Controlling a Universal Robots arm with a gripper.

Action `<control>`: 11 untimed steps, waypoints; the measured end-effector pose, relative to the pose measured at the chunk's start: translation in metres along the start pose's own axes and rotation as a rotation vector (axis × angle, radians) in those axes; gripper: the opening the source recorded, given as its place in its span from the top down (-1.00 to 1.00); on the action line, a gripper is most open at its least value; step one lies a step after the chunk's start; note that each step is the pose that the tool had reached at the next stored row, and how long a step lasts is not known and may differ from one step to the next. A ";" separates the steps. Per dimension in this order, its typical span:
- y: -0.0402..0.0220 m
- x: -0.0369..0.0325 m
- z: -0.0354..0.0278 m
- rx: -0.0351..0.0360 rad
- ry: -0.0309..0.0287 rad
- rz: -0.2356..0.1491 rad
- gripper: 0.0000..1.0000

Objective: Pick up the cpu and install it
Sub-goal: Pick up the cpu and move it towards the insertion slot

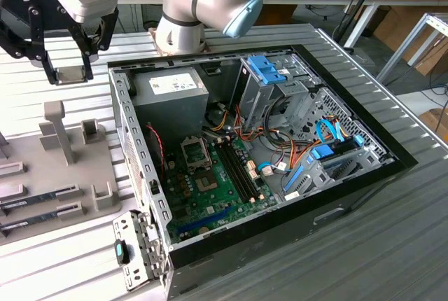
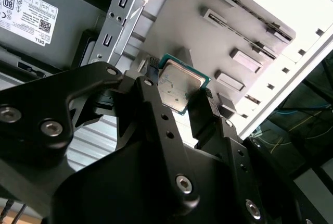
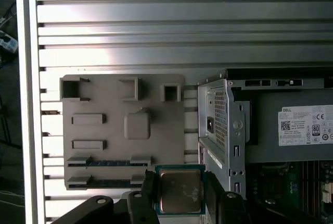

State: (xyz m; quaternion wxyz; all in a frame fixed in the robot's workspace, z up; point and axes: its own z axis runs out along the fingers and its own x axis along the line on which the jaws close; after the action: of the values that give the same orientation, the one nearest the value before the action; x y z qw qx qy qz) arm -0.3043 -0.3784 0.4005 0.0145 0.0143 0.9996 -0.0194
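My gripper [image 1: 70, 70] is shut on the cpu [image 1: 70, 75], a small flat square chip with a silver-grey top and a thin green rim. It hangs in the air over the ribbed table, at the exterior view's left of the open computer case [image 1: 133, 147]. Both wrist views show the cpu [image 2: 179, 83] [image 3: 179, 187] clamped by its edges between the two black fingers [image 2: 151, 96]. The grey fixture tray [image 3: 125, 104] lies below and beyond the gripper. The motherboard's socket [image 1: 196, 150] sits inside the case, below the power-supply box [image 1: 170, 91].
Two memory sticks [image 1: 35, 199] [image 3: 109, 162] rest in slots of the fixture tray. The case holds blue drive brackets [image 1: 266, 70], coloured cables [image 1: 280, 154] and the dark memory slots [image 1: 238, 171]. Its metal side wall [image 3: 223, 125] stands between the tray and the motherboard.
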 end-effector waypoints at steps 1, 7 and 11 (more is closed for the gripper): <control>0.0001 -0.0022 0.0001 0.0000 0.0000 0.000 0.05; 0.0004 -0.0132 0.0005 0.0000 0.0000 0.000 0.05; 0.0006 -0.0189 0.0007 0.0000 0.0000 0.000 0.05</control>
State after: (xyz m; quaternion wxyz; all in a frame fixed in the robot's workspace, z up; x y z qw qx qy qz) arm -0.2854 -0.3784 0.4004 0.0145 0.0143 0.9996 -0.0194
